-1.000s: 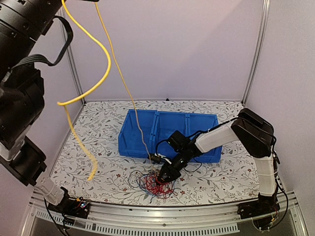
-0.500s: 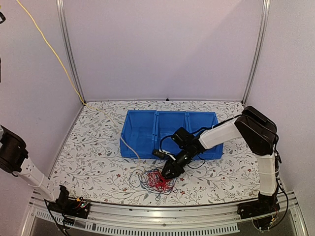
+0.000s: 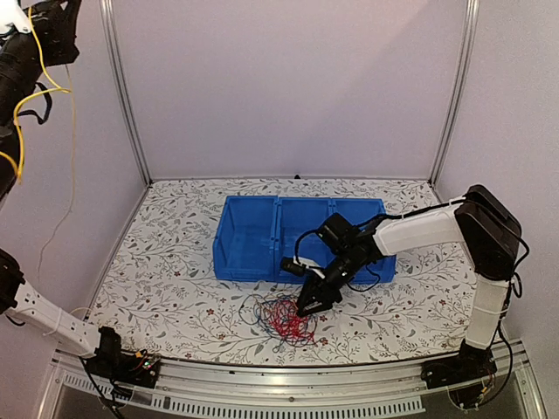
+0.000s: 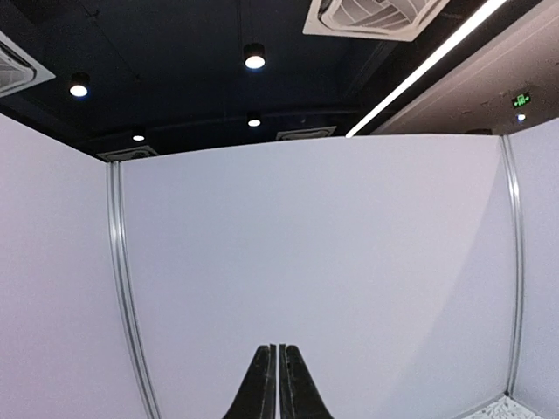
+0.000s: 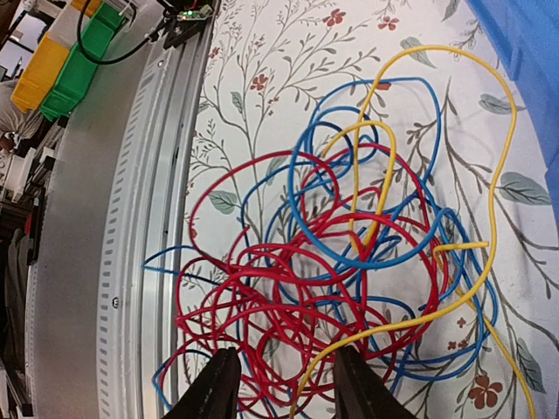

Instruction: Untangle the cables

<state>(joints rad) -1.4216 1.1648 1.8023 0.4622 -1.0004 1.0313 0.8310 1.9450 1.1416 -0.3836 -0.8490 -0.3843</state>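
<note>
**Release at the tangle, yellow cable carried high**

Hold on the heap has been given up within the last second. The right gripper (image 3: 307,307), which was buried in the cables (image 3: 281,316), is now seen shifted toward the right edge of the heap, its fingers spread and nothing caught between them. In the right wrist view a yellow strand (image 5: 498,157) of the heap is seen passing below the gap, lying on the tabletop (image 3: 175,218) and not clasped. The heap is left on the tabletop just in front of the blue bin (image 3: 253,262), with red loops (image 5: 271,297) densely wound at its core and blue loops (image 5: 367,257) laced through them.

The left gripper (image 4: 278,347) has been swung up to the top left corner and is pressed fully closed, pointed at the back wall. A long yellow cable (image 3: 19,131), stretched half a second ago from that corner down to the front of the bin, is now seen hanging slack beside the raised arm, well apart from the heap. Whether it is pinched between the closed fingers cannot be told, as no wire shows in the left wrist view.

One cable is therefore judged freed, or nearly so. The red and blue knot is not yet loosened, and a drawing back of the right gripper from the heap is judged the step in hand
</note>
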